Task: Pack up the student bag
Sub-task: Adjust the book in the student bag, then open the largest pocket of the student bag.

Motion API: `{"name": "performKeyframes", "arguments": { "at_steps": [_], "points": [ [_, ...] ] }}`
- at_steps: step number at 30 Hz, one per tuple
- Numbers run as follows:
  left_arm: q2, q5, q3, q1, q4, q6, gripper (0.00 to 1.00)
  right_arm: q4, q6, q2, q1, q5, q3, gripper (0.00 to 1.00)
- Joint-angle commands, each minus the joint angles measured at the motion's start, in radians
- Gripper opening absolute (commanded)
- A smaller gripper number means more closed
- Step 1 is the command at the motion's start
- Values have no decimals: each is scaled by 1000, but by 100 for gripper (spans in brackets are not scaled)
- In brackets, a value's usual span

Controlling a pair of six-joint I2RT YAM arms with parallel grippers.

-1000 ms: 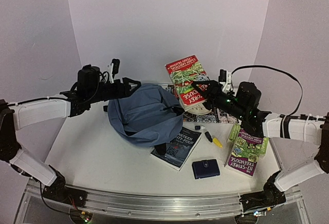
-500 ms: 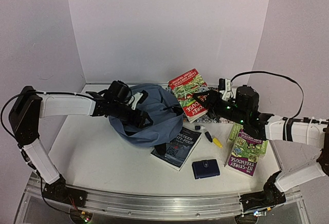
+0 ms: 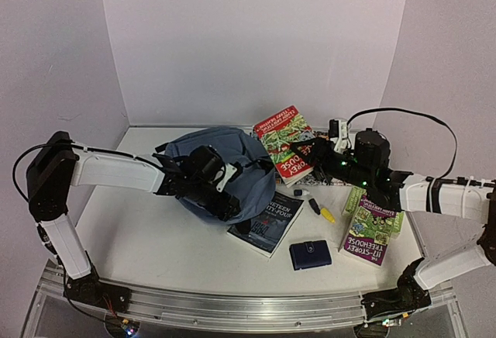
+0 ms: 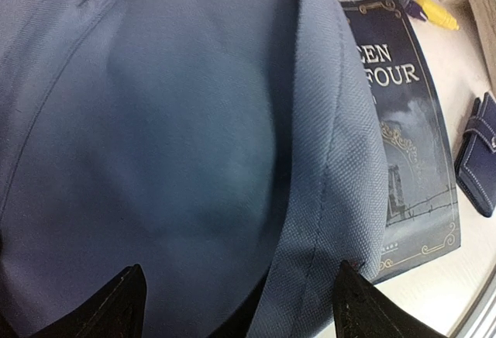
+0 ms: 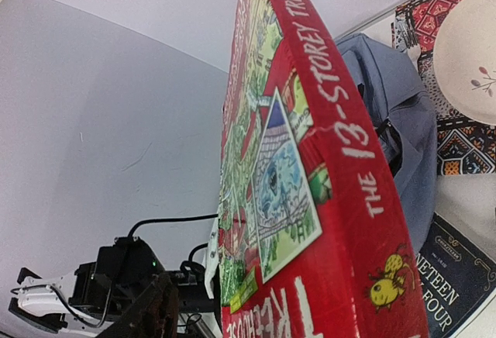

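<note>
- Top external view: the student bag (image 3: 221,160) lies slumped on the white worktop (image 3: 139,229), left of centre and towards the far wall. The left arm stretches across it from the left.
- Over the bag's near right part sits the left pincer (image 3: 230,202), close down on the fabric. I cannot tell whether its tips press into the cloth.
- Seen from the left wrist, the two dark fingertips (image 4: 124,303) stand wide apart at the bottom corners with nothing clamped. Slate-blue cloth fills the space between them, and a stitched edge fold runs down towards the right-hand tip.
- Just right of that fold a dark blue paperback (image 4: 403,144) lies flat, its left edge covered by the bag. A navy wallet (image 4: 480,160) lies further right, apart from the book.
- To the right of the bag, the right pincer (image 3: 314,152) is closed on a red paperback (image 3: 285,140), "The 13-Storey Treehouse". It holds the book up at a slant, with the book's left edge close beside the bag's far right side.
- From the right wrist, the red book's spine fills the middle. The bag shows past it, and a pale plate (image 5: 469,51) lies on a patterned mat (image 5: 457,144) at the right.
</note>
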Motion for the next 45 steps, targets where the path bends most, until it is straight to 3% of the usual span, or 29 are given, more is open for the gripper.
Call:
{"name": "performKeyframes", "arguments": {
  "at_steps": [1,8,14,20,24,28,36,45],
  "points": [
    [11,-147,-18,-90,-23,-67,84,95,-22,-7,-1,-12,12,0],
    [-69,-307,-109,-172,-19,-334,78,95,-31,14,-1,-24,26,0],
    [-214,-279,-198,-191,-23,-448,76,82,-49,40,-1,-58,53,0],
    [-345,-274,-135,-185,-22,-329,83,-57,-82,84,0,-99,125,0],
    [-365,-205,-85,-93,-25,-266,83,-93,-90,88,-1,-108,127,0],
    [-320,-131,-59,10,-59,-173,83,-100,-89,72,0,-106,108,0],
    [-162,-44,11,41,-233,34,84,-100,-85,58,-1,-115,95,0],
    [-138,72,20,42,-301,129,86,-100,-83,53,-1,-115,85,0]
  ]
}}
